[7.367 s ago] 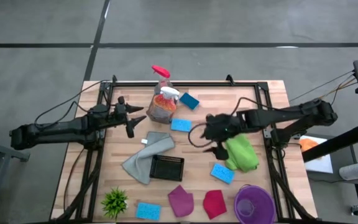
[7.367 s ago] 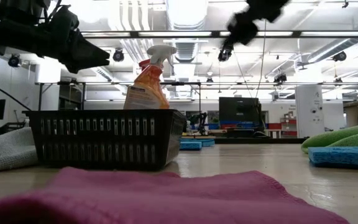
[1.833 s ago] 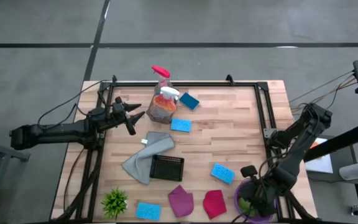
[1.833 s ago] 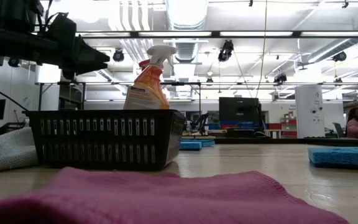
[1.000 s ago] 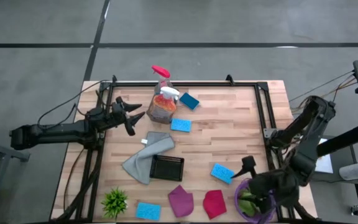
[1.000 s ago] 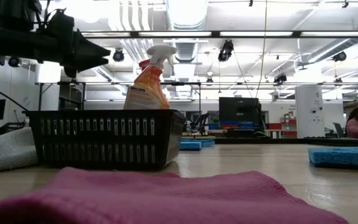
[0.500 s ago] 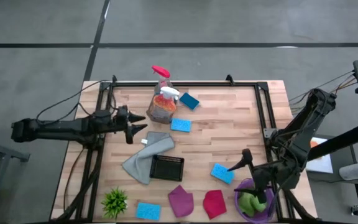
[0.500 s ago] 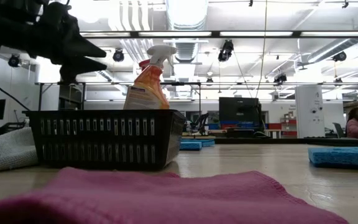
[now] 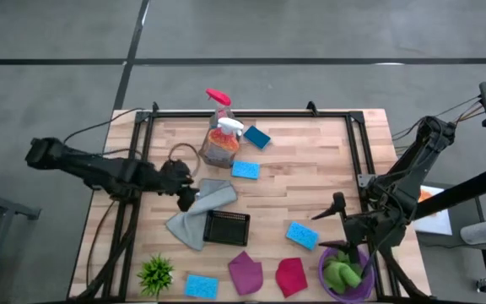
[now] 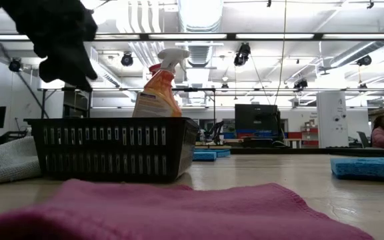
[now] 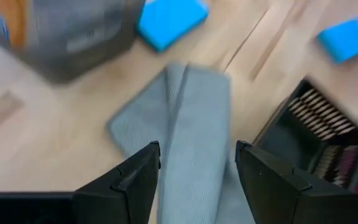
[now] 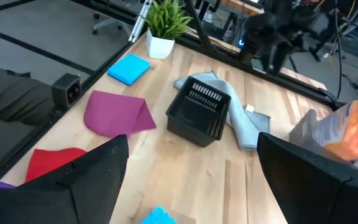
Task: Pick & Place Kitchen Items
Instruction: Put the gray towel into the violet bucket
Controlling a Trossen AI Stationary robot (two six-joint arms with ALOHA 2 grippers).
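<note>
Left gripper [image 9: 187,197] hangs with its fingers parted over the top corner of the crumpled grey cloth [image 9: 194,213], holding nothing. This cloth lies at 9 o'clock from the table centre, touching the black slotted plastic basket [image 9: 227,227]. Right gripper [image 9: 337,205] is spread wide and empty, at 12 o'clock of the round purple bowl [image 9: 365,283], where the green cloth [image 9: 342,273] lies. An orange spray bottle with white trigger [image 9: 221,143] stands at 11 o'clock.

Open-plan lab: ceiling strip lights [image 10: 199,35]; monitors [image 10: 256,117]; concrete floor [image 9: 310,34]
</note>
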